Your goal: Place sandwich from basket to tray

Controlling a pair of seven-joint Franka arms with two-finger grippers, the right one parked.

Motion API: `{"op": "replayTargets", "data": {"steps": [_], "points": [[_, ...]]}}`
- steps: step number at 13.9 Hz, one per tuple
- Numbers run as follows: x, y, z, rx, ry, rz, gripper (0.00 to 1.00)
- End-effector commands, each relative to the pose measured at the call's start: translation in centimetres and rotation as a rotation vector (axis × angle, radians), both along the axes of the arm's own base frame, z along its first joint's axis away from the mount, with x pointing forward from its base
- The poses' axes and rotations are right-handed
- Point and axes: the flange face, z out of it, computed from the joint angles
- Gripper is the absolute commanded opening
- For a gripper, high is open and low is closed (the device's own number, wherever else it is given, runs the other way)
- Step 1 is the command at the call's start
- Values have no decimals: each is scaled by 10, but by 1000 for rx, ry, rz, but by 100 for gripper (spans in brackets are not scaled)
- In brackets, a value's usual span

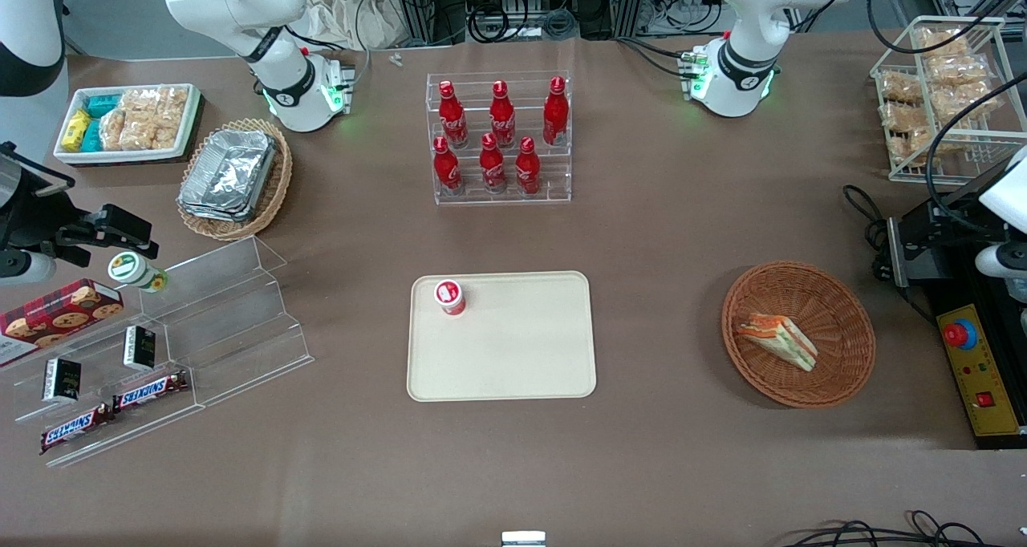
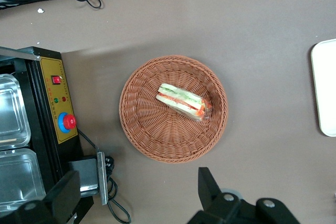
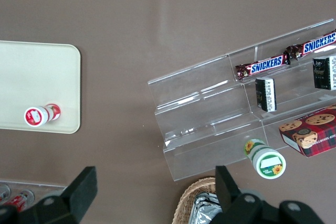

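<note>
Nearest the wrist lens, gripper [image 2: 137, 182] with fingers [image 2: 207, 182] spread wide and holding nothing; hangs high over the table close to the basket [image 2: 131, 124], probably not straight above it, though hard to judge from this angle. Lying inside the basket, a little off its middle, flat on the weave: sandwich [image 2: 182, 101], wrapped, touched by nothing. Seen from the front, same sandwich [image 1: 777, 341] in same basket [image 1: 802, 273], toward the working arm's end of the table, well apart from the tray [image 1: 513, 354] at mid-table. Standing on the tray near one corner, only a small red cup [image 1: 450, 296], with much bare surface beside it. Judged from this: nothing of the task done yet. Left to do: lowering onto the wedge, closing on it, lifting, carrying across to the tray, letting go
</note>
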Motion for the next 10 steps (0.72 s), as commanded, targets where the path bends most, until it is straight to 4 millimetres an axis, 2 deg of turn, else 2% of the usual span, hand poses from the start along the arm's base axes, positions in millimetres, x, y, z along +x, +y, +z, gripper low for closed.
{"op": "replayTargets", "data": {"steps": [1,5,8,10], "points": [[-6,-1,6,-17,5,12,99],[-6,-1,0,-13,17,13,99],[-8,-2,-50,-46,116,19,99],[-5,-3,-91,-58,90,23,100]]}}
